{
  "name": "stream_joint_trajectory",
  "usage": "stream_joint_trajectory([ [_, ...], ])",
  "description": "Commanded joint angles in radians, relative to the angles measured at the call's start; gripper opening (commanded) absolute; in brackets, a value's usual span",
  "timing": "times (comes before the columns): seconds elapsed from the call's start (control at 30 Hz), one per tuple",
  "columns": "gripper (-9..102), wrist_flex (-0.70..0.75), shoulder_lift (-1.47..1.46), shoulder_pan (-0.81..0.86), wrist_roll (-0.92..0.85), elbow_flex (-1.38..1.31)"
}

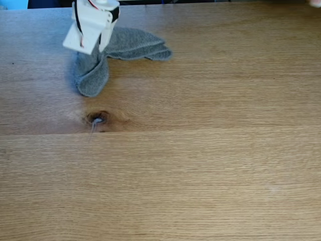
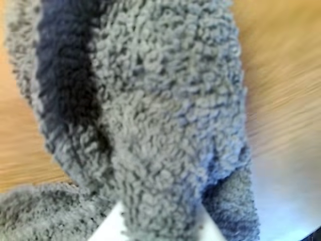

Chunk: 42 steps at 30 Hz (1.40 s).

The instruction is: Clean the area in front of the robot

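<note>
Where the oak desk runs wide and bare, a dark knot sits left of centre in the fixed view. At the far left, the white tool is closed on a grey cloth draped onto the wood.

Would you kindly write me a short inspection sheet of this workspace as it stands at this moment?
Surface: light oak tabletop with plank seams and one dark knot.
Job's things: grey fleecy cloth bunched at the table's far left in the fixed view, one fold hanging toward the knot.
Clutter: nothing seen.
Grippers: white gripper down on the cloth; the wrist view shows the cloth pinched between the jaws.
Cables: red and black wires on the arm.
Surroundings: a blue patch at the far left corner, unidentifiable.
</note>
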Motion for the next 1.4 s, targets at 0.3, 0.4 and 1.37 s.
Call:
stream_joint_trajectory([
  [0.3, 0, 0.290, 0.637, -0.502, 0.049, -0.023],
  [0.4, 0, 0.316, 0.655, -0.615, 0.060, -0.023],
  [1.37, 0, -0.210, -0.594, -0.388, 0.006, -1.014],
])
